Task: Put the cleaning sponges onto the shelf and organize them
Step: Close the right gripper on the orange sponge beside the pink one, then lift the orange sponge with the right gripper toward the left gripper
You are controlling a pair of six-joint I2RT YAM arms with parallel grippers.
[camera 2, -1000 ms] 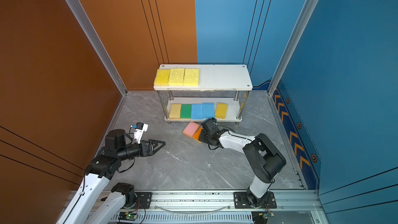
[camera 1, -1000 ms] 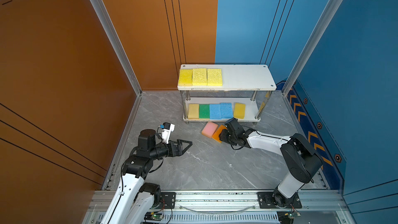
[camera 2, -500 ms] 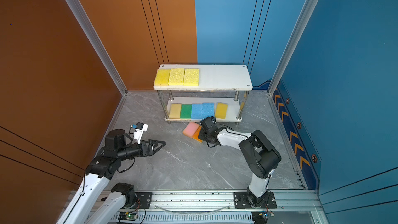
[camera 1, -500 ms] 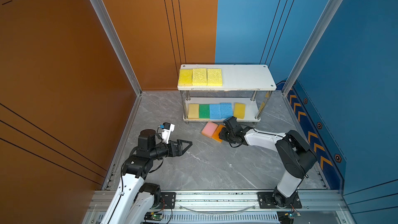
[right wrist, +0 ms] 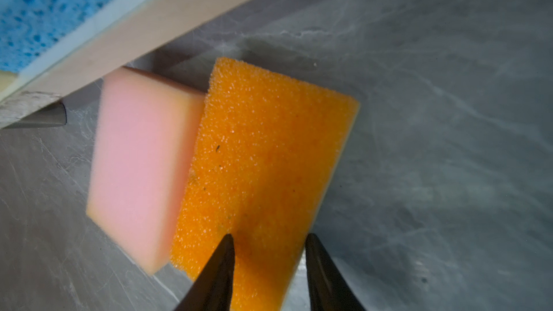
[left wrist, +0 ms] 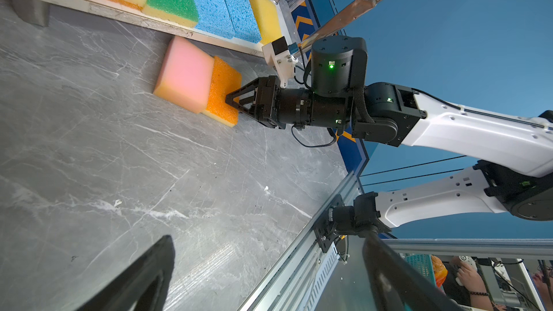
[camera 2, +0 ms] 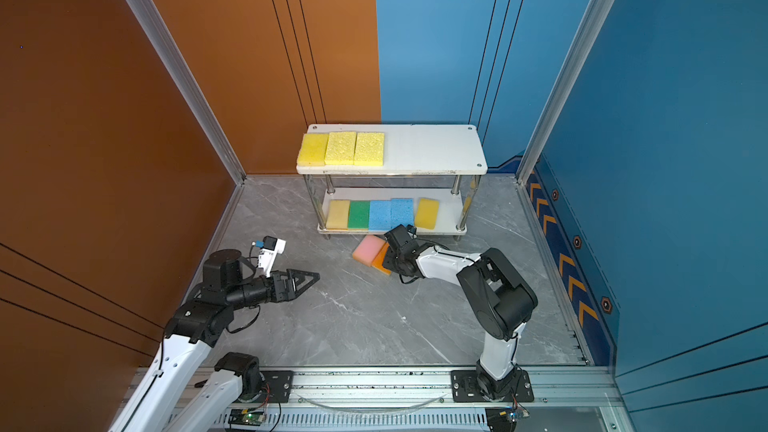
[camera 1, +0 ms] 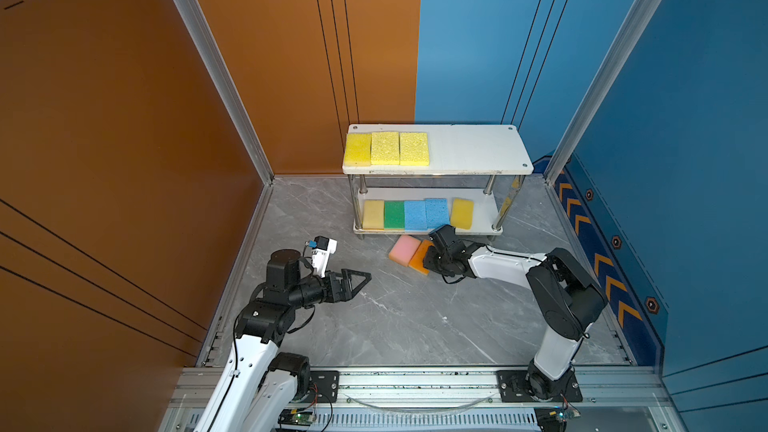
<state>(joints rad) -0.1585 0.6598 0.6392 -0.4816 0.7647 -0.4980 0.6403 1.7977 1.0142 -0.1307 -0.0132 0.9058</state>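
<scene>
Flat on the counter (camera 1: 415, 326), at 6 o'clock from the shelf (camera 1: 473, 151): orange sponge (camera 1: 417, 260), long axis 1 to 7 o'clock. Touches the pink sponge (camera 1: 404, 248) at its 10 o'clock along a long side. Over it, right gripper (right wrist: 267, 236), jaws partly apart: one tip above the top face, one at the outer long edge. Narrower than a second ago, elbow pulled toward 11 o'clock; both sponges unmoved. At 8 o'clock, left gripper (camera 1: 365, 277), jaws wide.

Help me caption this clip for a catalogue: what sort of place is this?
Probably a robot lab test cell, not a home: the left arm and right arm are bolted to an aluminium rail, and orange panels and blue panels box in the floor.
</scene>
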